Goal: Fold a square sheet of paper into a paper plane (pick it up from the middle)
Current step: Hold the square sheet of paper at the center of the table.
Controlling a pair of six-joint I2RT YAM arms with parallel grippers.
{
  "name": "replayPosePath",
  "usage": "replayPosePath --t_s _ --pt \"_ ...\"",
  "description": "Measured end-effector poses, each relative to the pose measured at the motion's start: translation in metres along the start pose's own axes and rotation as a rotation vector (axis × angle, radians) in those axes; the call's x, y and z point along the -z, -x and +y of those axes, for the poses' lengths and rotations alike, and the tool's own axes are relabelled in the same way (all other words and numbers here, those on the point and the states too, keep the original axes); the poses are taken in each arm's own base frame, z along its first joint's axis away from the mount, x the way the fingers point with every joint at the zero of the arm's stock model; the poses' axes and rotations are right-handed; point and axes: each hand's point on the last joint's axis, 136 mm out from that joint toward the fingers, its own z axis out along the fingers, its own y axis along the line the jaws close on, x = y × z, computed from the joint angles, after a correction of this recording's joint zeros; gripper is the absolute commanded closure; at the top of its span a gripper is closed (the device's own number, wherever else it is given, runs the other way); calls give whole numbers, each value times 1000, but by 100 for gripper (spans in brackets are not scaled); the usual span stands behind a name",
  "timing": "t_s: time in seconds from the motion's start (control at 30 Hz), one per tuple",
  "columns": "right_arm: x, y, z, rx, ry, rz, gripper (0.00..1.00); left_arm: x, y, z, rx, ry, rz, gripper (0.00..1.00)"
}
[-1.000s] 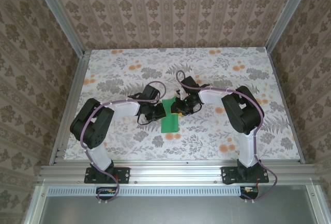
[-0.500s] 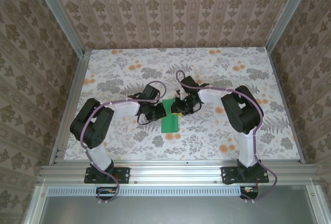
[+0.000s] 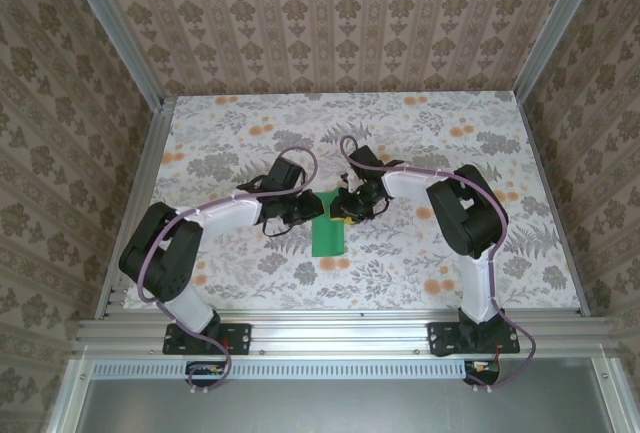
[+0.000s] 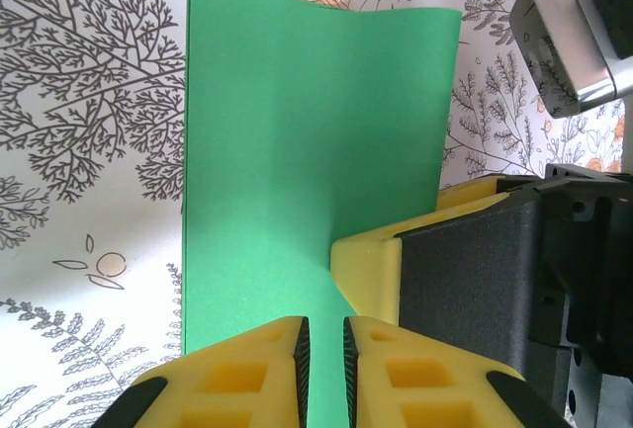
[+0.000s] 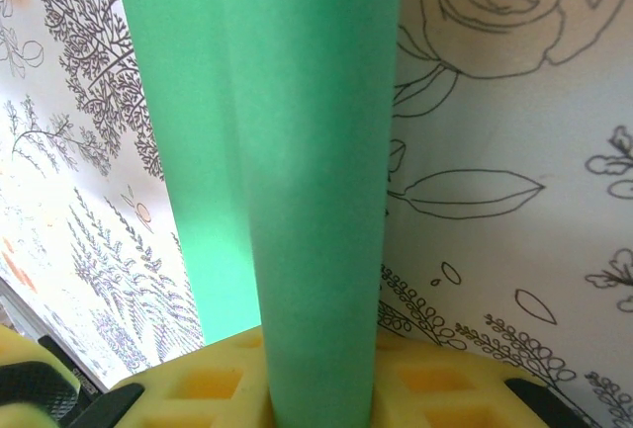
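Jaws of the left gripper [image 4: 323, 344] stand a slit apart at bottom centre, over the green sheet of paper [image 4: 297, 131] lying on the floral surface [image 4: 89, 102]. Jaws of the right gripper [image 5: 321, 403] pinch its upturned edge.

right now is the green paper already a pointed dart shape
No, the green paper has a straight far edge with two square corners in the left wrist view.
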Motion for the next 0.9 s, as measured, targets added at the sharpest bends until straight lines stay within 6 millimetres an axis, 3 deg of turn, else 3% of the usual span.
replayPosePath --t_s 0.37,0.9 --pt "0 0 0 -9 -5 7 73 -4 -4 6 9 12 10 82" --pt "-1 0 0 -12 -7 11 73 -30 -15 27 46 64 82 94"
